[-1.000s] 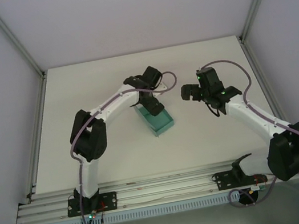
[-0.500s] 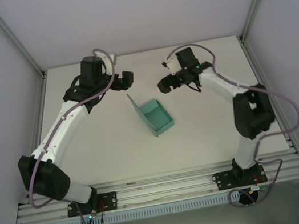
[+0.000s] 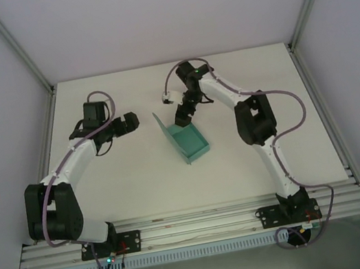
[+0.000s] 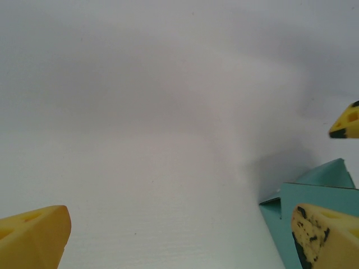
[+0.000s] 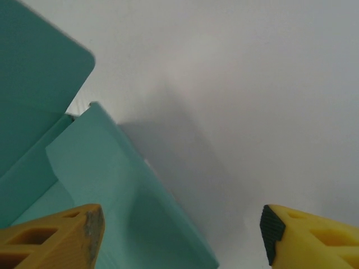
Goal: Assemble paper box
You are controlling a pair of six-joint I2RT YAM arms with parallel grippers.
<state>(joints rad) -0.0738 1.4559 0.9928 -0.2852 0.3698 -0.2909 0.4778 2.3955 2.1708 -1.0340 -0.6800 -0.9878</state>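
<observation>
Both arms bend inward, the left end effector (image 3: 126, 123) gaping wide, the right end effector (image 3: 182, 114) angled downward, jaws apart.

TEXT: none you can read | LABELS, BRANDS: none | NUMBERS, SIGNS: none | teal-green thin card paper box (image 3: 193, 143): plain faces, no print you can read

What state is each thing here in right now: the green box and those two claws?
paper box: resting on the table, walls folded up, top open, one flap standing upright.
left gripper: open, holding nothing, apart from the box.
right gripper: open, at the box's far end, one finger over its inside and the other outside, not clamped on it.
</observation>
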